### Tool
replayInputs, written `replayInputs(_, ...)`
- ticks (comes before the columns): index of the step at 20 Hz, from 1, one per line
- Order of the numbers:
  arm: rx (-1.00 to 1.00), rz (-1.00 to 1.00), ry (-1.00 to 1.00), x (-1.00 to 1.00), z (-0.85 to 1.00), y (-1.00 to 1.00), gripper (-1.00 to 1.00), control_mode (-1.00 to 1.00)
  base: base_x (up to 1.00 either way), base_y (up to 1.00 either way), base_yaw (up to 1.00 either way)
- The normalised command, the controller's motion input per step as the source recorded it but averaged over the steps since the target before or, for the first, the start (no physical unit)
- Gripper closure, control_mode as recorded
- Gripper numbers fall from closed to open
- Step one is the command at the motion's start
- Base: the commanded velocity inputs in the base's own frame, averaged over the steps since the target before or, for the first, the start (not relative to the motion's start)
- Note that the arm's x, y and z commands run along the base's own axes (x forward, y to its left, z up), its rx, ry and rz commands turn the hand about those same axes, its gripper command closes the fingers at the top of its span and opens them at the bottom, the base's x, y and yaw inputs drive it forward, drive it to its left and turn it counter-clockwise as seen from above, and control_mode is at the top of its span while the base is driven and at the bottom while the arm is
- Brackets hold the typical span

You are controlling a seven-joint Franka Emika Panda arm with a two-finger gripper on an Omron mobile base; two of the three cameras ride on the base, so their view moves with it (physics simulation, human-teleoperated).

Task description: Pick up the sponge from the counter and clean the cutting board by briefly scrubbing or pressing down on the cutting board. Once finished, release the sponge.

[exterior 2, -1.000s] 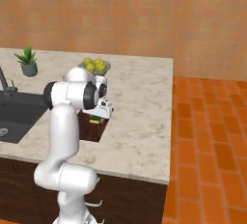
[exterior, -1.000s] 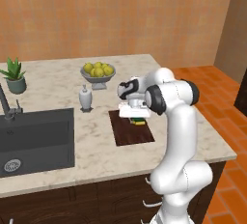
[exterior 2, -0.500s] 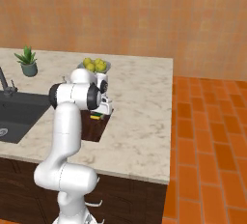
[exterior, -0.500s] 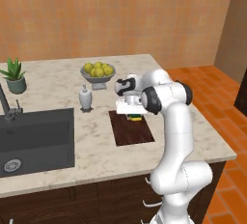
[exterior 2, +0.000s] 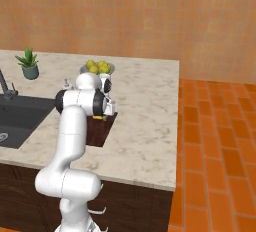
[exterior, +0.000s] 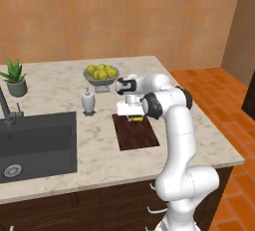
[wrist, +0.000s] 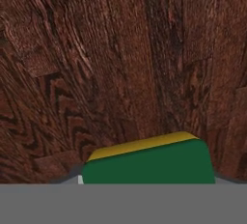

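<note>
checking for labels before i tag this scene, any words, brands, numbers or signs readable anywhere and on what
None: no view carries readable text.
sponge: plain green over yellow, no brand.
cutting board: wood grain only.
soap dispenser: plain white, no label visible.
sink: no markings legible; the drain is too small to tell.

No legible text, labels, brands or numbers anywhere. Checked the cutting board [wrist: 120,63]: wood grain only. Sponge [wrist: 149,166]: plain green over yellow, unmarked. Soap dispenser [exterior: 88,101], lemon bowl [exterior: 101,77], plant pot [exterior: 17,87]: all blank. Counter [exterior: 60,145] and back wall: no signs.
</note>
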Motion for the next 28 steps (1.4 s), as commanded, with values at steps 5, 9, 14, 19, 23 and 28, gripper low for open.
replayInputs(5, -0.01, 0.00, 0.06, -0.39, -0.64, 0.25, 1.00, -1.00, 0.00, 0.00, 0.00)
replayInputs(9, 0.00, 0.00, 0.03, -0.88, -1.00, 0.13, 1.00, -1.00, 0.00, 0.00, 0.00)
replayInputs(14, 0.00, 0.00, -0.20, -0.97, -0.48, 0.11, 1.00, -1.00, 0.00, 0.00, 0.00)
replayInputs(19, 0.00, 0.00, -0.42, -0.71, -0.30, 0.06, 1.00, -1.00, 0.00, 0.00, 0.00)
replayInputs(23, 0.01, 0.00, -0.36, -0.28, -0.54, 0.23, 1.00, -1.00, 0.00, 0.00, 0.00)
replayInputs(28, 0.00, 0.00, -0.22, -0.07, -0.46, 0.44, 1.00, -1.00, 0.00, 0.00, 0.00)
